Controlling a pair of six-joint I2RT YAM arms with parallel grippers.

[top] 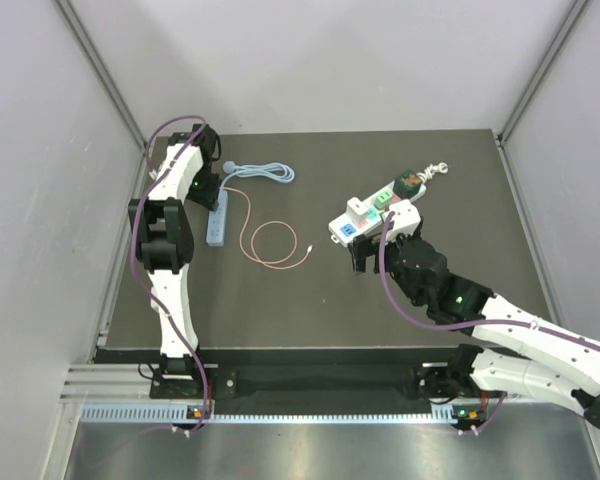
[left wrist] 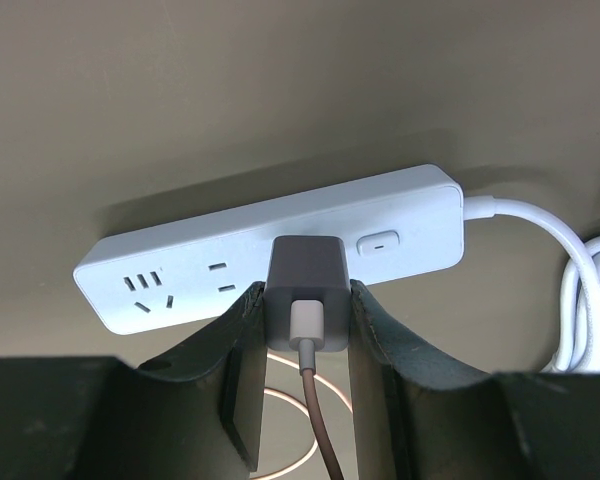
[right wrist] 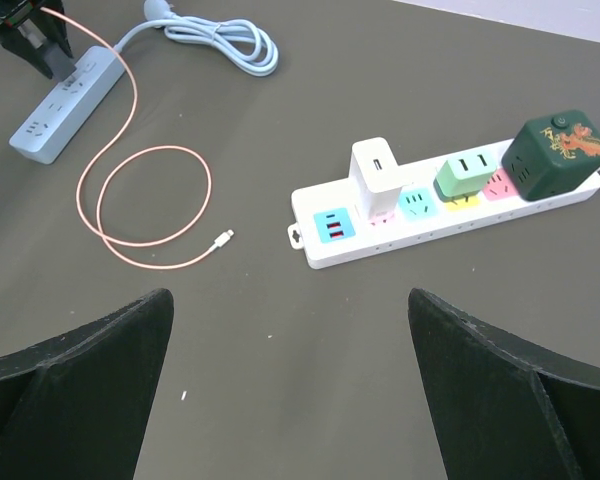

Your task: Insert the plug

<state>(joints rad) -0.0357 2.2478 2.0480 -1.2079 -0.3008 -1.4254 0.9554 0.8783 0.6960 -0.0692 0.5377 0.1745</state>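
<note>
A grey charger plug with a pink cable running from its back is pinched between my left gripper's two dark fingers. Its front sits against the middle of a pale power strip; the prongs are hidden. From above, the left gripper hangs over that strip at the far left. The pink cable loops across the mat and ends in a loose white connector. My right gripper stands wide open over bare mat, holding nothing.
A white strip with coloured sockets lies ahead of the right gripper, carrying a white charger, a light green adapter and a dark green cube. The pale strip's coiled lead lies at the back. Grey walls enclose the mat.
</note>
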